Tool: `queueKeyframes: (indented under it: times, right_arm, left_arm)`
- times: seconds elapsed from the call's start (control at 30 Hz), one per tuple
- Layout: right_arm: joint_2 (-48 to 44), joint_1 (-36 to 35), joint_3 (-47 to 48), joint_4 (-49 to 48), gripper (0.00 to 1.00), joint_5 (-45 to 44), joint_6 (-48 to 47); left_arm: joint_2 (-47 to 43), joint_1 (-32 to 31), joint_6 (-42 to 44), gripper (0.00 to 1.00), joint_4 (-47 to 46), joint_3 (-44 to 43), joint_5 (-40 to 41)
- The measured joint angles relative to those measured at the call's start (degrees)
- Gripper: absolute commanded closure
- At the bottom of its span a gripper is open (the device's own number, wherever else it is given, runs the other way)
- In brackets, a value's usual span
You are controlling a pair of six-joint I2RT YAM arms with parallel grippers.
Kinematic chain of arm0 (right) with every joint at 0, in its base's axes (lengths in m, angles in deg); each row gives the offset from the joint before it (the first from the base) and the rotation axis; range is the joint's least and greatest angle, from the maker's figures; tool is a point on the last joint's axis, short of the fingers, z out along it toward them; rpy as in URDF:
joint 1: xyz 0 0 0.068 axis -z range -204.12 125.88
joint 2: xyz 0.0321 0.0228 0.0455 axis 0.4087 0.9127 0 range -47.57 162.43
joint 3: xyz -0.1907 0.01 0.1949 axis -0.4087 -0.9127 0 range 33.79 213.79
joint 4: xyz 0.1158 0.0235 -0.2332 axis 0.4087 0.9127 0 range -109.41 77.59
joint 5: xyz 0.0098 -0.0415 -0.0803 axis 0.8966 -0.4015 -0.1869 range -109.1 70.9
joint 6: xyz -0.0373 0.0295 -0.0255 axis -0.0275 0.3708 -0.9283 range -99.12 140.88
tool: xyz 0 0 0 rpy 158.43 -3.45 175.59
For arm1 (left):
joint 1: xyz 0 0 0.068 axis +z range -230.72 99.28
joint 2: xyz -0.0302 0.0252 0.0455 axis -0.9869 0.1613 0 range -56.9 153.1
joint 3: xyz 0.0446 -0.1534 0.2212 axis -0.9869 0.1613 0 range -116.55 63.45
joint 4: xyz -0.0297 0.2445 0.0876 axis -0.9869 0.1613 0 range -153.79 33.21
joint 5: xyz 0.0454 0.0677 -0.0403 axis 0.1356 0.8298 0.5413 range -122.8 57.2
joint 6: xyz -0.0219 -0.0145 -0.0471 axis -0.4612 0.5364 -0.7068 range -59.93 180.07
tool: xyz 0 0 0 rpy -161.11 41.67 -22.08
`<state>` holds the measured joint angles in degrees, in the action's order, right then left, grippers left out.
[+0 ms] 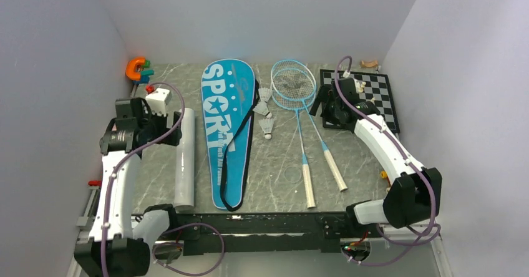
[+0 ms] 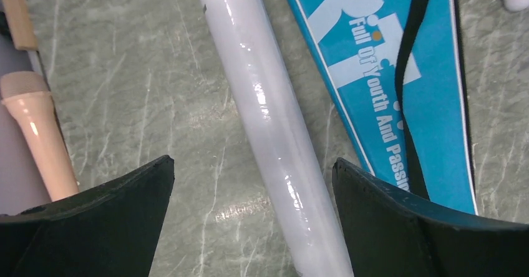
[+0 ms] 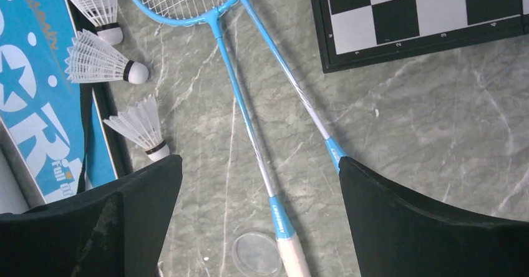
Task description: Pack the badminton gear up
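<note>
Checking the left side first: how do the left jaws stand, and what lies under them? (Inspector)

Left jaws apart, gripping nothing. The long white tube point(image 2: 274, 133) lies on the worktop point(image 2: 125, 90) below the gap and crosses it at a slant. The blue SPORT bag point(image 2: 374, 71) with its black strap point(image 2: 412, 52) lies beside the tube. It runs out past the jaw on the right of the wrist view. (Assistant)

And the right side? (Inspector)

Right jaws apart, also empty. The shafts of the two light-blue rackets point(image 3: 246, 121) run down into the gap, and one white handle point(image 3: 293, 261) begins between the jaws. A small clear disc point(image 3: 256, 252) lies just beside that handle. Three feather shuttlecocks point(image 3: 100, 65) lie beyond the jaw on the left of that view. The chessboard point(image 3: 424, 15) lies beyond the other jaw. (Assistant)

Stage of the work? (Inspector)

Judged to be the opening stage. Nothing is packed and every item lies loose on the worktop. I cannot tell whether the bag is open. The left arm looks set to take the tube. The next move calls for a descent with the wrist turned so the jaws sit square across the tube, then a firm closing on it. The tube looks smooth and round, so an off-centre pinch may let it roll. (Assistant)
</note>
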<state>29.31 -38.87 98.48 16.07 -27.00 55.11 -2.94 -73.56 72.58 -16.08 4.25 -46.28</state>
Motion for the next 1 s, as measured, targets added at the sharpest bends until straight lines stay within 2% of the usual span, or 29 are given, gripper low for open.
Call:
queueKeyframes:
  times: [0.33, 0.6, 1.0]
  right_arm:
    - [7.85, -10.21, 2.99, -1.51, 0.00, -3.28, -2.36]
    - [8.50, -15.06, 3.15, -2.67, 0.00, -5.73, -3.67]
    - [8.63, -17.66, 3.08, -4.74, 0.00, -6.01, -3.76]
  left_arm:
    - [16.02, 0.00, -2.25, 0.00, -5.22, 2.23, 1.14]
    - [28.44, 0.00, -2.12, 0.00, -7.17, 0.20, 1.36]
    - [35.01, -1.79, -1.86, 0.01, -9.44, -0.09, -1.42]
